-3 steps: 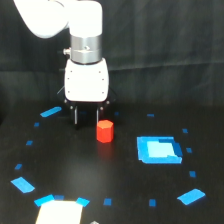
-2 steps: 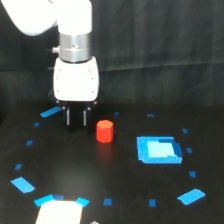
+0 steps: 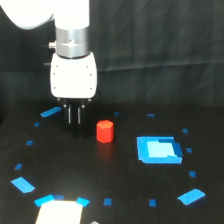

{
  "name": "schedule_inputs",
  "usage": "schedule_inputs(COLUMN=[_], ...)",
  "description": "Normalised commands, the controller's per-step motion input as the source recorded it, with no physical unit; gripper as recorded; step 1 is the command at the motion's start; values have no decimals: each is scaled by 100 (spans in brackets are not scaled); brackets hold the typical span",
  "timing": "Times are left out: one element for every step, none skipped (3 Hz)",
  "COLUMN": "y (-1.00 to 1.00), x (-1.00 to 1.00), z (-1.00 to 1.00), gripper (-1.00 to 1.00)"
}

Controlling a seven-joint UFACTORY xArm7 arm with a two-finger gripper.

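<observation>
The gripper is sliding away toward the exterior view's left, fingers nearly together and holding nothing, leaving the red block alone beside the blue tray.

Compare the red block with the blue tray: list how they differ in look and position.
The red block is small, red and upright like a short cylinder; the blue tray is wider, flat and blue with a paler inside. The red block sits close beside the gripper; the blue tray lies farther toward the exterior view's right. Both rest on the dark table.
</observation>
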Motion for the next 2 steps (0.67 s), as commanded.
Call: schedule_inputs(y=[100, 34], x=[-62, 100], z=[93, -100], gripper=[100, 100])
